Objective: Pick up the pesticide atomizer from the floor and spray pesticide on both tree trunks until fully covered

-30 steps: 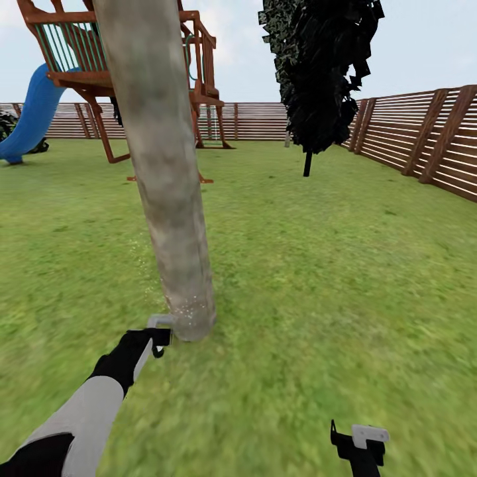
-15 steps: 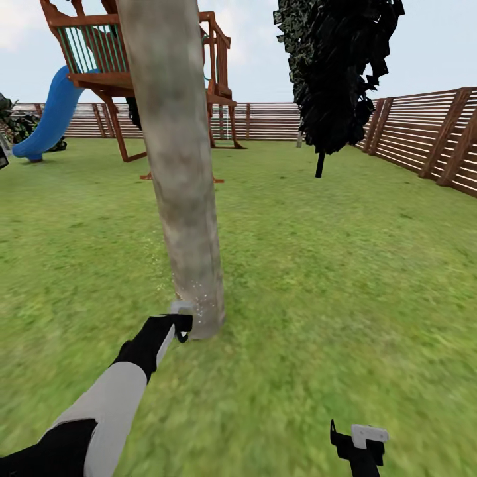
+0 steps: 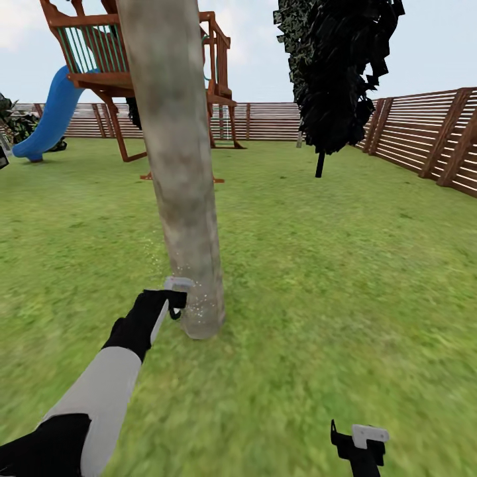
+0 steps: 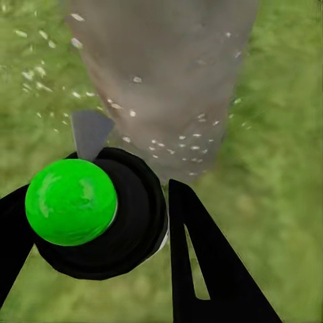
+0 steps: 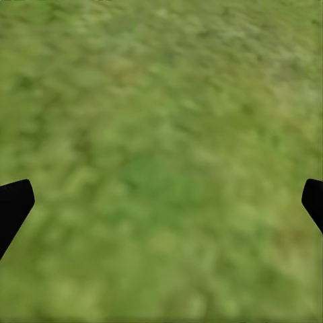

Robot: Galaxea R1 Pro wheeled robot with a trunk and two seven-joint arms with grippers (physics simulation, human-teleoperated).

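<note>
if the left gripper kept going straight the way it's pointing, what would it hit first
Most likely the tree trunk. The left gripper, shut on the atomizer, points at the trunk's speckled lower part, close ahead with nothing between. Exact depth is unclear.

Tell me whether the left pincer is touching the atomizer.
Touching. In the left wrist view the left pincer has its black fingers closed against both sides of the atomizer, with the speckled tree trunk just ahead.
</note>
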